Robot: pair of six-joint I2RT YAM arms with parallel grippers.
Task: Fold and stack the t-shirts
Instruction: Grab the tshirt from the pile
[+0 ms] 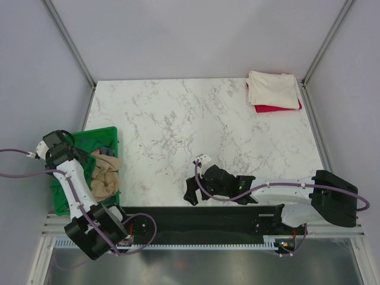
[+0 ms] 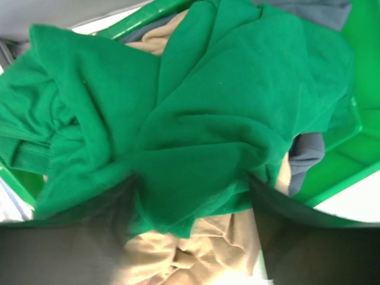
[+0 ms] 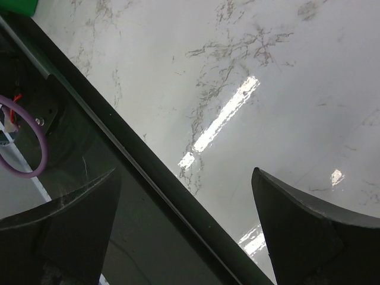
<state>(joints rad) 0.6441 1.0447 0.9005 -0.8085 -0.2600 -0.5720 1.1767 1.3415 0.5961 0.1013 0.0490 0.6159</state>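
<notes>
Though the bin (image 1: 102,135) holds one green shirt (image 2: 208,130) and one tan shirt (image 2: 196,252), one cream shirt (image 1: 273,89) lies folded on one red shirt (image 1: 276,108), far right. Left gripper (image 2: 190,184) straddles green shirt, hold unclear; right gripper (image 3: 185,173) spread wide, empty.

Only an edge of the red t-shirt (image 1: 270,108) shows under the cream-white t-shirt (image 1: 273,89). The green t-shirt (image 2: 208,119) covers part of the tan t-shirt (image 2: 196,249). The fingers (image 2: 297,249) of the left gripper (image 2: 190,184) are dark blurs, so I can't tell their grip.
</notes>
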